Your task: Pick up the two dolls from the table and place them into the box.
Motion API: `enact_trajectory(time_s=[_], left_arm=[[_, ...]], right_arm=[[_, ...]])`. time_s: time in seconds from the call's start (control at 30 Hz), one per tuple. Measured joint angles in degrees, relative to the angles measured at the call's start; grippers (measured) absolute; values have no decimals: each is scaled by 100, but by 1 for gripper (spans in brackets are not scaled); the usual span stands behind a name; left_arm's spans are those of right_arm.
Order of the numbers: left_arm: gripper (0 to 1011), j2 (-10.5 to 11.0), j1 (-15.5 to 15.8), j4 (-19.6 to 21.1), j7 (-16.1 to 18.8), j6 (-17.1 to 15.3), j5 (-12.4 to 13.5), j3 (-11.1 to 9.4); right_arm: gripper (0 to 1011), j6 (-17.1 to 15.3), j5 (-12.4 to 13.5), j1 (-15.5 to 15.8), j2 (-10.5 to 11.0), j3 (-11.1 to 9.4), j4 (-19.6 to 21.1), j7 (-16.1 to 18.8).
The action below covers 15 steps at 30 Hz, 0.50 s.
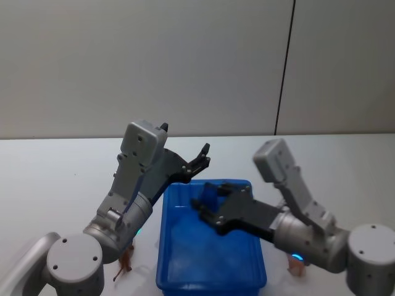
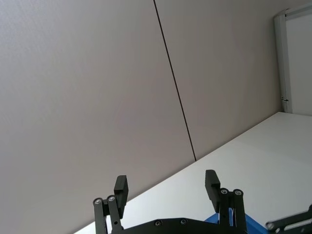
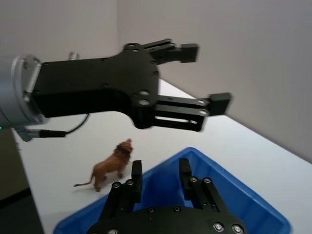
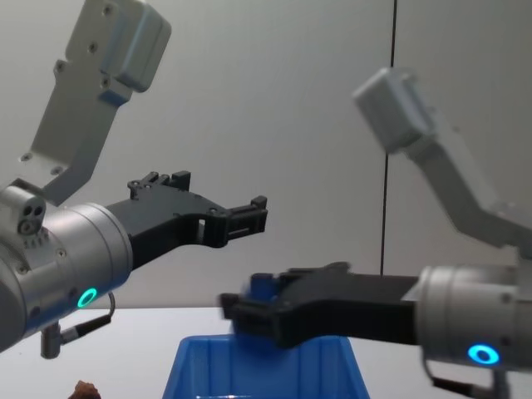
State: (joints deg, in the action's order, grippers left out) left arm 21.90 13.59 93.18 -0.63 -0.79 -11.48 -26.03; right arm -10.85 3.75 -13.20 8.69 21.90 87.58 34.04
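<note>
The box [image 1: 210,259] sits on the tabletop [image 1: 49,179]. The left tool [image 1: 202,156] hangs above its far left corner, and the right tool [image 1: 207,202] is over its inside. One doll [image 1: 125,262] stands left of both tools, just beside the box. The other doll [image 1: 297,266] lies to their right.

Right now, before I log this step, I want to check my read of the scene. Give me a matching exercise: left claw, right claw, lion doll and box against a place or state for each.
1. left claw
2. right claw
3. lion doll
4. box

a. blue, sitting between the two arms
b. opening, a blue thing still between its fingers, low over the box
c. standing on the table, on the robot's left of the box
d. open and empty, raised higher than the other claw

Pairs: 1-d, 2-b, 3-c, 4-a.
</note>
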Motion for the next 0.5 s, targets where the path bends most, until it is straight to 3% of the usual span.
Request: enact_trajectory(time_s=[0.1,0.5], left_arm=[[1003,0,0,0,0,0,0,0],[1003,0,0,0,0,0,0,0]], right_arm=[[515,-134,6,-125,-138,102,-130,218],[872,-340,18,-325,-356,265,-345,541]])
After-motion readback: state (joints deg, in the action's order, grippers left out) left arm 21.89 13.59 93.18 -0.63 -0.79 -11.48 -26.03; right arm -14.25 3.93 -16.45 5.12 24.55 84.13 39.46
